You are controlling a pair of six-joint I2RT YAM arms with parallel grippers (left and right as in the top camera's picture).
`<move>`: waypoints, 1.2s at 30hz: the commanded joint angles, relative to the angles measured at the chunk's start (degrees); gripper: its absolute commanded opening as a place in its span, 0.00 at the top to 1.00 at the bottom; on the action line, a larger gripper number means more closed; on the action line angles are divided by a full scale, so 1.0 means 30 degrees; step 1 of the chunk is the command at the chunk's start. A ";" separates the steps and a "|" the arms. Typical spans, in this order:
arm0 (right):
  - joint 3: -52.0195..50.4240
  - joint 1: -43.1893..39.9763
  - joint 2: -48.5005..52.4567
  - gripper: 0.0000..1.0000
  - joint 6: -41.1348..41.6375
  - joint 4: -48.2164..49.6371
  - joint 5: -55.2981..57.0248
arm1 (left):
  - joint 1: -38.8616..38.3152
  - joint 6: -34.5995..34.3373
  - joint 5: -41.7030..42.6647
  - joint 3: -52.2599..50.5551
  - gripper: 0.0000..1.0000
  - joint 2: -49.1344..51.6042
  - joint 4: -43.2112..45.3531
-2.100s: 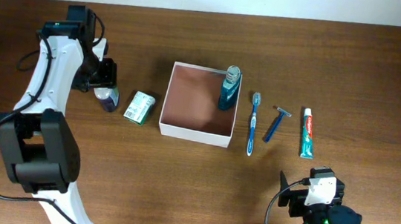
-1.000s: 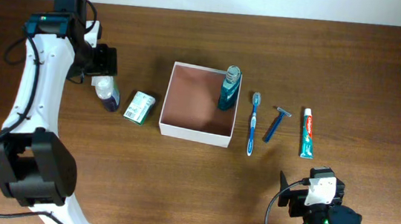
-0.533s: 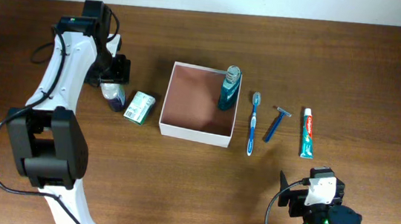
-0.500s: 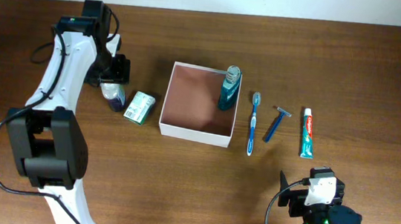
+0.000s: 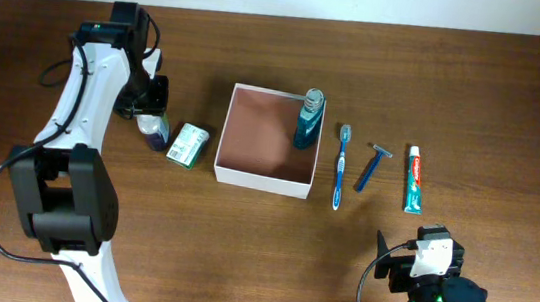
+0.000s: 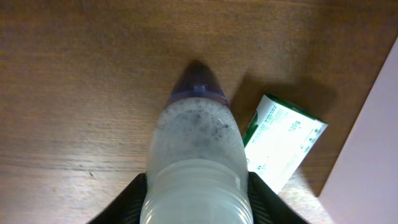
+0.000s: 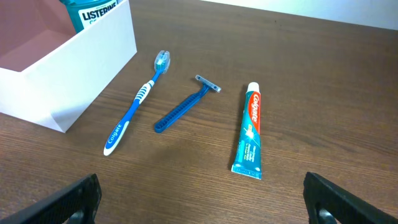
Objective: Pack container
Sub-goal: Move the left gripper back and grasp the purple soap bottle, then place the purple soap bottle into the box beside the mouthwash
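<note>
Clamping a pale bottle (image 6: 196,149), left gripper (image 6: 196,202) hangs just beside the green-and-white carton (image 6: 283,140) near the box (image 5: 262,180); right gripper (image 7: 208,199) spread wide, empty.

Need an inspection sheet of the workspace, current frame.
Surface: brown wood table, no spills seen.
Job's things: container holds a mouthwash bottle in its far right corner. To its right lie a toothbrush, razor and toothpaste. To its left is a carton.
Clutter: nothing seen.
Grippers: left gripper shut on white-capped bottle; right gripper open, empty.
Cables: black cables loop at both arms, clear of the items.
Surroundings: pale strip beyond the far edge.
</note>
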 commanded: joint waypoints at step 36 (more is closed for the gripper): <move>-0.0044 -0.0153 -0.0124 0.01 0.0233 0.0036 -0.0095 | -0.8575 -0.2455 0.1450 0.6761 0.99 -0.0386 -0.2353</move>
